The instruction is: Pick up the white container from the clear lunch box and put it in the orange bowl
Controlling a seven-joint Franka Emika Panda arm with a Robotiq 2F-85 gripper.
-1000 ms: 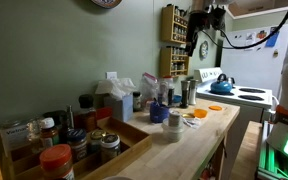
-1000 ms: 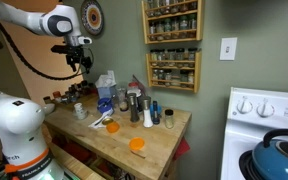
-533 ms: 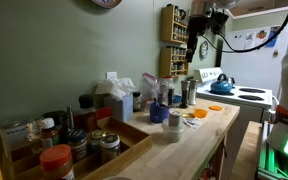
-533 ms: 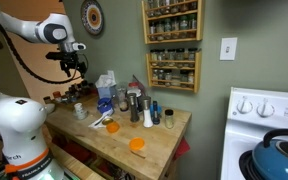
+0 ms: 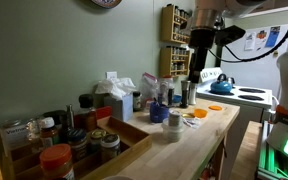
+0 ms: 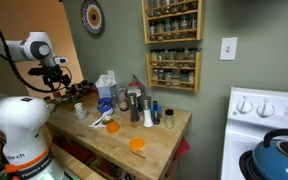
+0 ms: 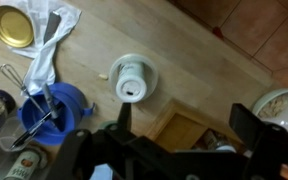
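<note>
The end effector (image 7: 187, 135) hangs high over the worktop (image 6: 162, 133). Its two dark fingers stand apart and there is nothing between them. I think they are open like this so they can go down around the white container (image 7: 134, 82) from above.

The white container stands upright in the clear lunch box (image 7: 134, 61), a pale ring around it. Nothing lies on top of it, so it looks easy to reach. A blue mug (image 7: 52, 110) with a whisk in it sits just to its left, so the fingers must not bump that.

The orange bowl (image 6: 137, 145) sits right beside the gold lid and the white cloth. It is nearer and further right than the lunch box. It looks empty, so it is ready to take the container.

The wrist view looks straight down on the container and shows its round top. It shows only a bit of the orange bowl, at the top left corner. Both exterior views show the bowl (image 5: 216, 107), and also how far the arm (image 6: 36, 48) is above the worktop. In them the white container is easy to pick out.
</note>
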